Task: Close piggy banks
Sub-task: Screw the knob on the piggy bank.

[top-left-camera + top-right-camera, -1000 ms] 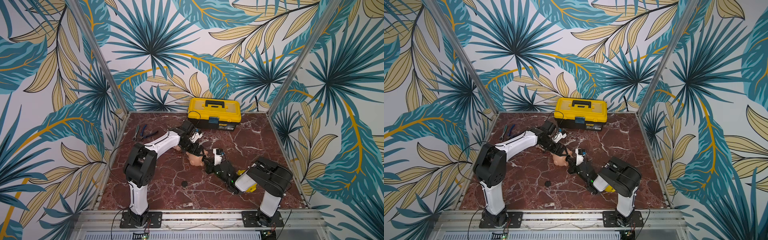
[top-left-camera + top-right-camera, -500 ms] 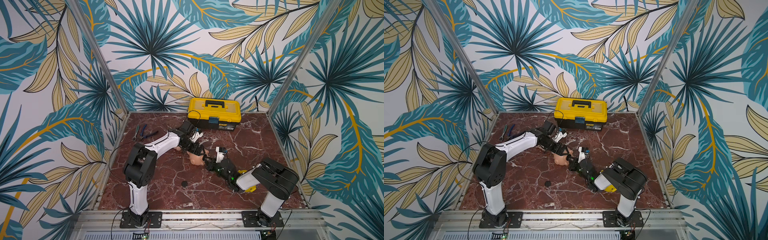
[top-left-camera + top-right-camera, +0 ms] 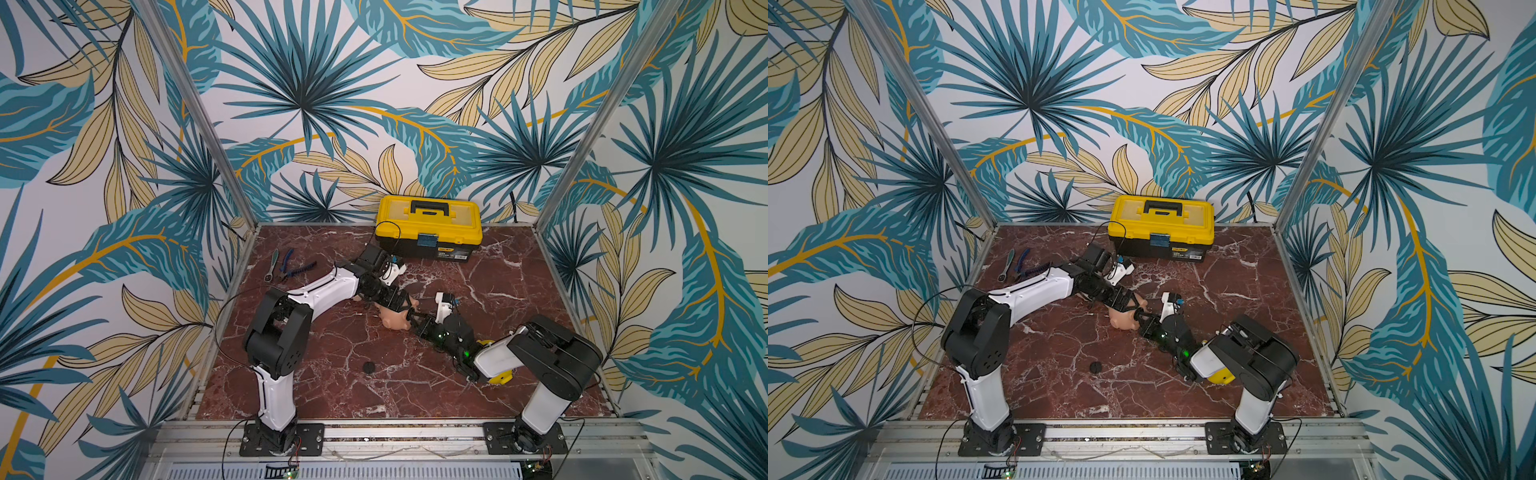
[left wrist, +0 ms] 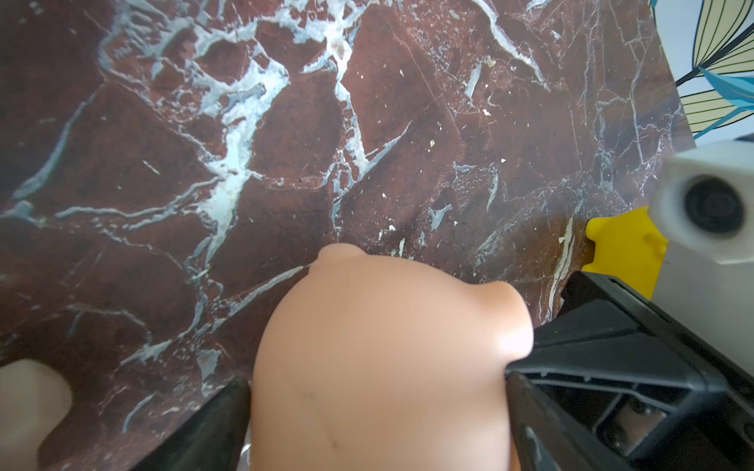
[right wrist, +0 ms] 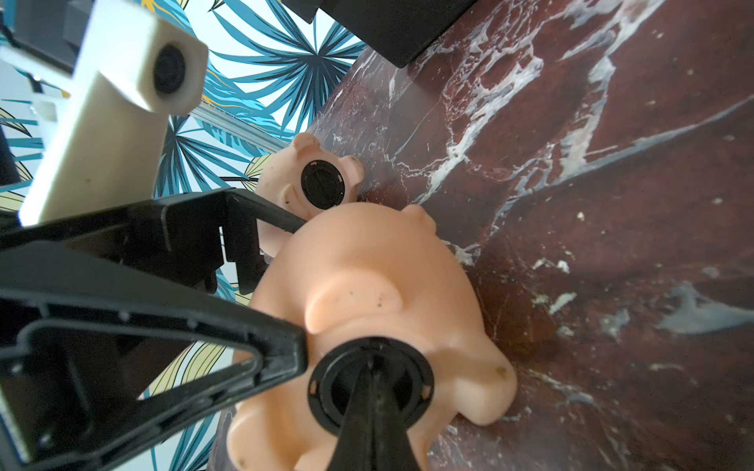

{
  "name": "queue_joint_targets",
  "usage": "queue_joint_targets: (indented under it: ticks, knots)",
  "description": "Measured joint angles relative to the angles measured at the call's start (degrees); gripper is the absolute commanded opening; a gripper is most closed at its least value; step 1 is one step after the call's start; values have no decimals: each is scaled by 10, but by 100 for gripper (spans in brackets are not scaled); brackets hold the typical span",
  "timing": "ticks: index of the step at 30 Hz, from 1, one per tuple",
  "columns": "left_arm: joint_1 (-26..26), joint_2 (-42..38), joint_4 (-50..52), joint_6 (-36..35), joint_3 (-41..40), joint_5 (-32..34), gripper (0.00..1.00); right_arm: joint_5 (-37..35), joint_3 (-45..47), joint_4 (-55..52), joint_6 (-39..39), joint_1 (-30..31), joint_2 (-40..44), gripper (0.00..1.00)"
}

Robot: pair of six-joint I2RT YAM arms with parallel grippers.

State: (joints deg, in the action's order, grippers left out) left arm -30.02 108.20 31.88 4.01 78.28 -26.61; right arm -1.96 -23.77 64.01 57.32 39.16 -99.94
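- Left end effector (image 3: 402,308) is seen spread wide and clamped around the peach-pink piggy bank (image 3: 392,323). One black finger (image 4: 212,428) is pressed against each side of its rounded body.
- Right end effector (image 5: 369,379) is shown fully closed. Its pointed tip is set into the middle of a black round plug (image 5: 332,383) in the underside of that same piggy bank. Whether the plug is actually pinched cannot be told.
- The peach-pink piggy bank is laid on its side near the middle of the red marble bench (image 3: 332,395), between the two arms. Its underside is turned towards the right arm.
- A pale pink piggy bank (image 5: 281,179) is seen in the right wrist view just beside the peach-pink one, also tipped over. A second black plug (image 5: 322,184) is seated in its belly.
- A yellow piggy bank (image 3: 1219,376) is largely hidden beneath the right arm, towards the front right of the bench. Only small parts of it are shown in both top views.
- A loose black disc (image 3: 368,366) is found lying alone on the bench, in front of the arms and well apart from the pigs.
- A yellow-and-black toolbox (image 3: 428,232) is placed closed at the back edge, against the leaf-patterned wall.
- Hand tools (image 3: 286,266) are laid at the back left of the bench.
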Motion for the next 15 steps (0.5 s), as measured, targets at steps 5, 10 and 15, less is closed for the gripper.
queue_joint_targets:
  ticks: [5, 10, 15]
  knots:
    - [0, -5, -14, 1, -9, 0, 95, 9, -2, -5, 36, -10, 0, 0]
    - [0, -7, -28, 4, -15, 1, 95, 19, -8, -17, 71, -17, 3, 0]
    - [0, -9, -40, 5, -21, 2, 95, 24, -13, -40, 98, -21, 12, 0]
